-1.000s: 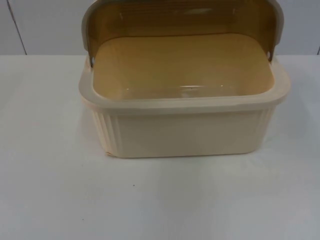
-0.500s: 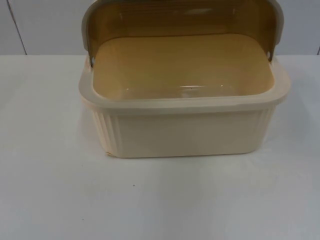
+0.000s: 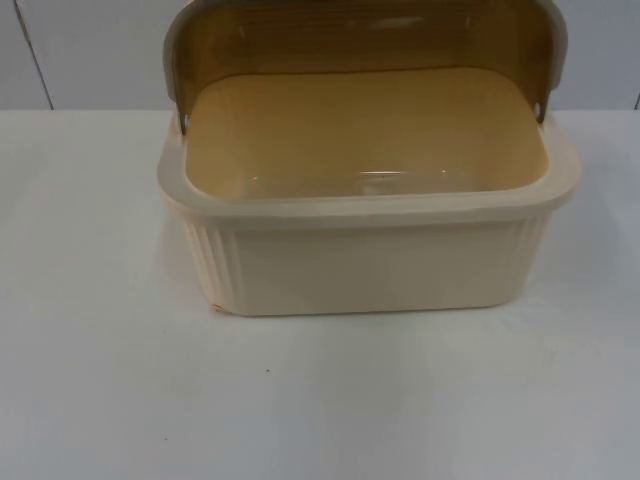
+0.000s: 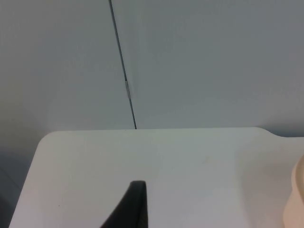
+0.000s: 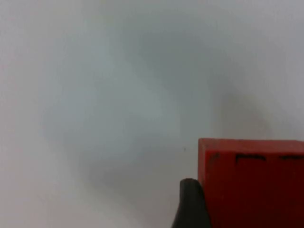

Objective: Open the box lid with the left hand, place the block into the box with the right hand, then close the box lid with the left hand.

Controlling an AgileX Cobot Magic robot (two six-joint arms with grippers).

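— What runs off the frame from above?

— The lid (image 3: 365, 40), raised behind the box (image 3: 370, 265), is cropped at its upper edge; its full height cannot be told.

— And at the left wrist?

— A sliver of the box (image 4: 297, 197) shows, the rest cut away; one fingertip (image 4: 133, 204) rises from the frame's edge, its partner unseen; that gripper is parted.

— The right wrist?

— The block (image 5: 251, 183) is cropped on two sides; one fingertip (image 5: 190, 204) shows beside it, touching it; the gripper is closed on the block.
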